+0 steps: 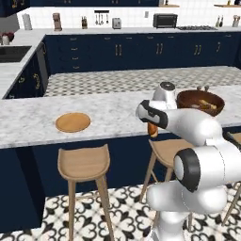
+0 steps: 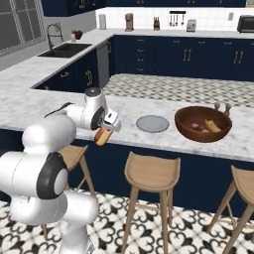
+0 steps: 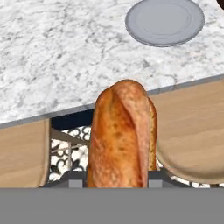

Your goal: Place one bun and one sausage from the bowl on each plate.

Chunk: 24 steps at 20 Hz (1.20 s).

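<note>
From the left, the gripper (image 1: 153,126) hangs at the counter's (image 1: 108,117) front edge, clamped on a bun (image 1: 152,130), with the wooden plate (image 1: 73,122) well to its left and the bowl (image 1: 200,103) just behind. From the right, the bun (image 2: 102,135) dangles below the jaws, near the grey plate (image 2: 152,123). At the hand, the bun (image 3: 122,135) stands between the fingertips over stools (image 3: 192,131).

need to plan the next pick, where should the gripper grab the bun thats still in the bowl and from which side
Grip the bun across its narrow middle, coming straight down from above. It lies low inside the deep bowl, whose wall blocks a sideways approach, and its oblong shape probably fits the jaws only across its width. First the gripper must set down the bun it holds.
</note>
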### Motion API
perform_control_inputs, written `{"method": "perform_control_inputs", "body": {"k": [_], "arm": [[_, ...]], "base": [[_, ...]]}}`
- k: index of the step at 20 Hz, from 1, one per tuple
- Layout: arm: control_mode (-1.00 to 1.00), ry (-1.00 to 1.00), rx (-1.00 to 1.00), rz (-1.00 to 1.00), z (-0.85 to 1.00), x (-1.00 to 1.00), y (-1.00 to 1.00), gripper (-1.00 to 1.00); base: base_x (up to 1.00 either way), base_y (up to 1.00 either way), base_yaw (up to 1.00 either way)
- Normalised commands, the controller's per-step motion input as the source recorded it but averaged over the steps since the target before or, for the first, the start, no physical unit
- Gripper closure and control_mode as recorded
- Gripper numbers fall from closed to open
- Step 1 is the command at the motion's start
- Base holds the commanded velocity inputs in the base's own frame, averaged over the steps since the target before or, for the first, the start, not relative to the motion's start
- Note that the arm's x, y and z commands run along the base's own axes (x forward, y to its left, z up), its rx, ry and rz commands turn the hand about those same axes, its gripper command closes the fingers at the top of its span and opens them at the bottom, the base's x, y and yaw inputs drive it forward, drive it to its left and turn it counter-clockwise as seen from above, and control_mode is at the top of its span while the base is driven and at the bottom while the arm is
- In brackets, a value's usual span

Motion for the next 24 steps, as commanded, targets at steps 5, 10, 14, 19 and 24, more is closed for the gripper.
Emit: {"method": "perform_control_inputs", "body": {"k": [5,10,14,19,24], "arm": [[1.0,0.0,0.0,0.0,0.0,0.0,0.0,1.0],[1.0,0.0,0.0,0.0,0.0,0.0,0.0,1.0],[-1.0,0.0,0.0,-0.06,0.0,0.25,0.22,1.0],[-1.0,0.17,-0.02,-0.13,-0.49,1.0,0.05,1.0],[-1.0,0.13,0.0,-0.01,-0.66,0.79,-0.3,1.0]], "base": [[0.31,1.0,-0.1],[0.72,1.0,-0.19],[0.61,0.75,-0.15],[0.0,0.0,0.0],[0.0,0.0,0.0]]}}
